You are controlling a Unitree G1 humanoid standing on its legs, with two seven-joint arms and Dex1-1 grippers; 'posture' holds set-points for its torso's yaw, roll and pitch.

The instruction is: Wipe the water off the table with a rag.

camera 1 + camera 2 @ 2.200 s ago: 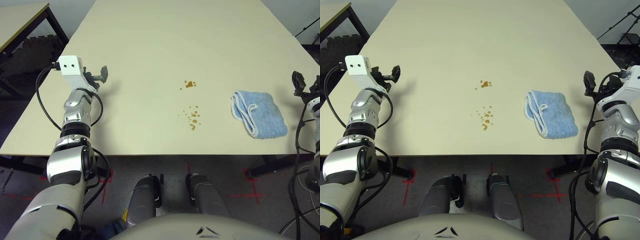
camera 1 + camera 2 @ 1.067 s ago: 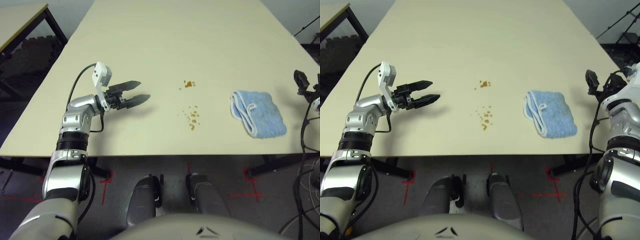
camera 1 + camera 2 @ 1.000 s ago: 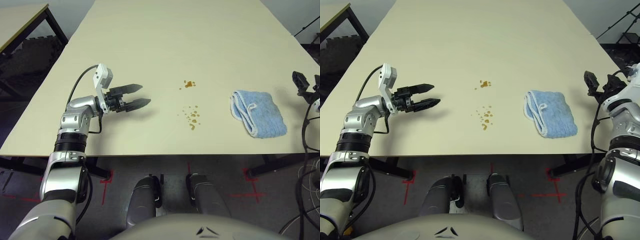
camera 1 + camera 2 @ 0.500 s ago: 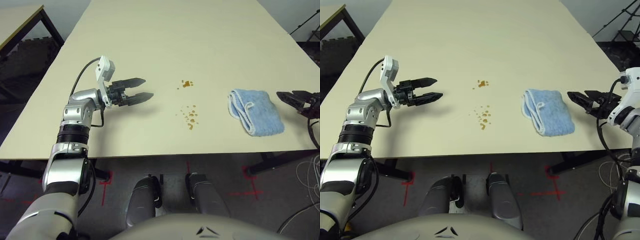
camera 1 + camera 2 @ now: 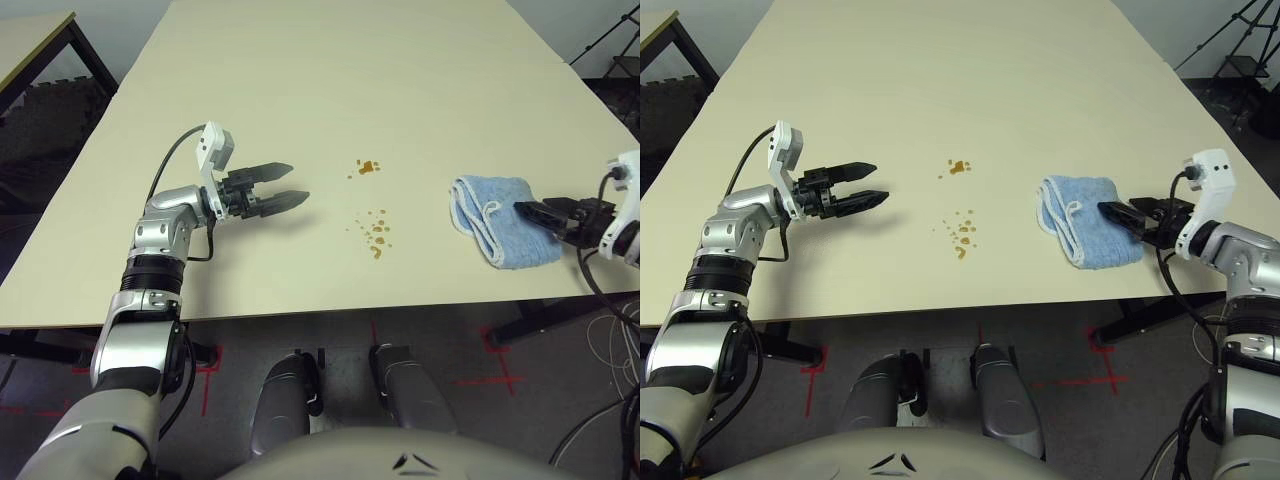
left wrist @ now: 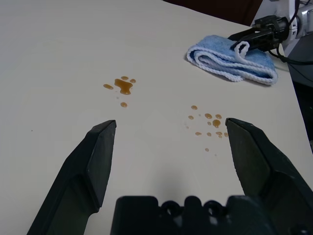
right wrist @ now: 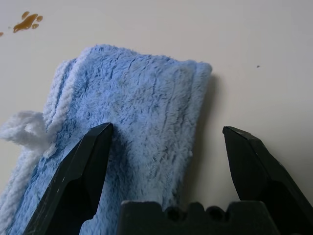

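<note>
The light blue rag [image 5: 490,212] lies folded on the right of the cream table [image 5: 300,80]. The water shows as two clusters of amber drops, one [image 5: 366,167] farther from me and one [image 5: 375,228] nearer, both mid-table. My right gripper [image 5: 522,208] is open and low over the rag's right end. In the right wrist view one finger [image 7: 85,161] is over the rag [image 7: 137,98] and the other over bare table beside it. My left gripper [image 5: 296,183] is open above the table, left of the drops, pointing at them [image 6: 122,85].
A smaller table with a dark edge [image 5: 30,35] stands at the far left. The table's front edge [image 5: 330,312] runs close below the rag and the drops. Tripod legs [image 5: 1240,30] stand off the table's right side.
My right gripper has moved left from near the table's right edge to over the rag's right end. The left gripper has moved toward the middle of the table. The camera has shifted slightly.
</note>
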